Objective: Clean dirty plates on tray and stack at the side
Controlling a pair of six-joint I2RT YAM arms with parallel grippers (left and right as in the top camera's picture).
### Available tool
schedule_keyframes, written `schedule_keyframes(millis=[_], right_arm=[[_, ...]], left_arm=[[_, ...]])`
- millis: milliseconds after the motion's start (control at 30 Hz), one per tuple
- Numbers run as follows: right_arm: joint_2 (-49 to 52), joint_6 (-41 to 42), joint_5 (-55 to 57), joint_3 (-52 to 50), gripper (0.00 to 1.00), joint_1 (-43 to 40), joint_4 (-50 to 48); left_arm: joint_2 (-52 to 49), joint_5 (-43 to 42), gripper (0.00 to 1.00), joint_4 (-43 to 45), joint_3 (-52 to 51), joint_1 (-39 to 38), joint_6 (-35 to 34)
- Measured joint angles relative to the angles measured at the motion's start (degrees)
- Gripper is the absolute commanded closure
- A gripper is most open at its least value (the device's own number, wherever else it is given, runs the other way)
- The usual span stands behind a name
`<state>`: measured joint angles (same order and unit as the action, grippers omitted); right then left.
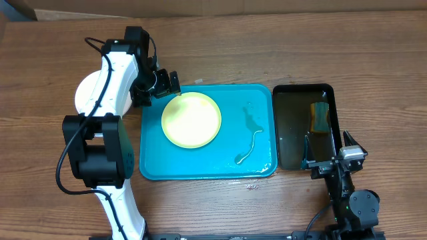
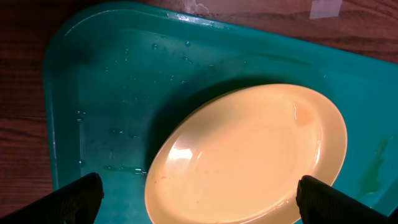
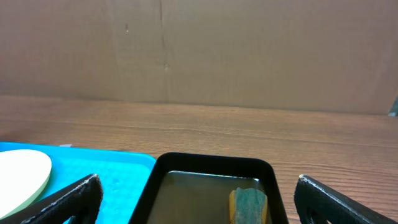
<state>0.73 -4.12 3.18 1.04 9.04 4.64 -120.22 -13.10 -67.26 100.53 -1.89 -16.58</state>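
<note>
The lime green plate (image 1: 192,119) with a pale centre lies in the left part of the turquoise tray (image 1: 257,143). In the left wrist view the plate (image 2: 249,155) looks pale yellow with a faint orange smear near its far right rim. My left gripper (image 1: 162,85) is open and empty, just above the plate's far left rim, fingers wide (image 2: 199,199). A white plate (image 1: 90,93) lies on the table left of the tray, partly hidden by the left arm. My right gripper (image 1: 331,159) is open and empty at the near end of the black tray.
A black tray (image 1: 287,143) with brownish water stands right of the turquoise tray and holds a yellow-green sponge (image 1: 320,117), also in the right wrist view (image 3: 249,205). Water streaks (image 1: 250,143) lie on the turquoise tray's right half. A cardboard wall stands behind the table.
</note>
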Motion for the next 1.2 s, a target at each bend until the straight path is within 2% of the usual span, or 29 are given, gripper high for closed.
schedule_keyframes(millis=[867, 1033, 1200], right_arm=[[0.0, 0.0, 0.0, 0.0, 0.0, 0.0, 0.0], [0.0, 0.0, 0.0, 0.0, 0.0, 0.0, 0.0], [0.0, 0.0, 0.0, 0.0, 0.0, 0.0, 0.0]], left_arm=[[0.0, 0.0, 0.0, 0.0, 0.0, -0.6, 0.0], [0.3, 0.1, 0.0, 0.0, 0.0, -3.5, 0.0], [6.6, 0.3, 0.0, 0.0, -0.1, -10.3, 0.0]])
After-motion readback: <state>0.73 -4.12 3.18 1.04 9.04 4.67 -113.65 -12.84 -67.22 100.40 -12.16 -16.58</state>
